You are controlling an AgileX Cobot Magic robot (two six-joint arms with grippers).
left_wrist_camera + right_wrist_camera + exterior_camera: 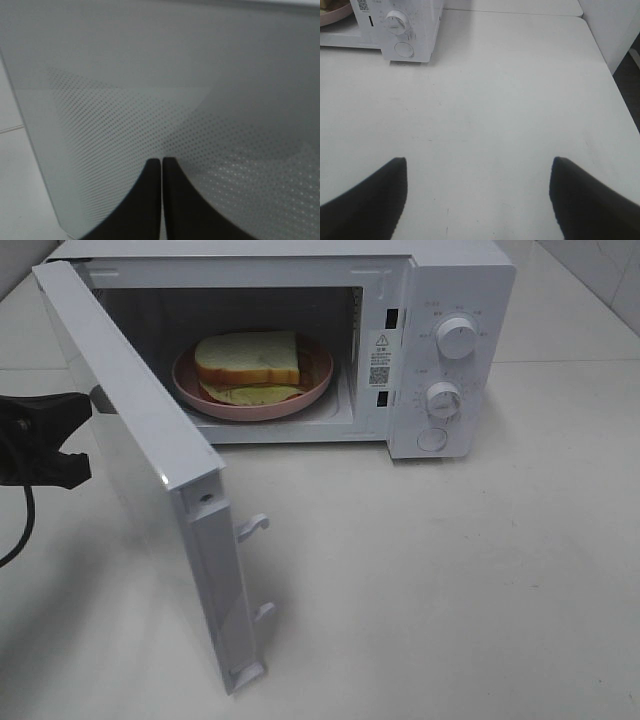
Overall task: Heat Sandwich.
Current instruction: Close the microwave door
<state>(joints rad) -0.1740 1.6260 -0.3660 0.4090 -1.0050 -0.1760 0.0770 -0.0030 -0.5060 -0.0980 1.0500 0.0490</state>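
The sandwich lies on a pink plate inside the open white microwave, the left gripper sits just beside the swung-out door with jaws clenched on nothing, and the right gripper hangs over the table with jaws released.

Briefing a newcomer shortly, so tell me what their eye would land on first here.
The door of the microwave stands wide open, swung toward the camera on the left. Inside, the sandwich sits on a pink plate. The left gripper, shut, is right at the door's outer face; the right gripper hangs open over the table.
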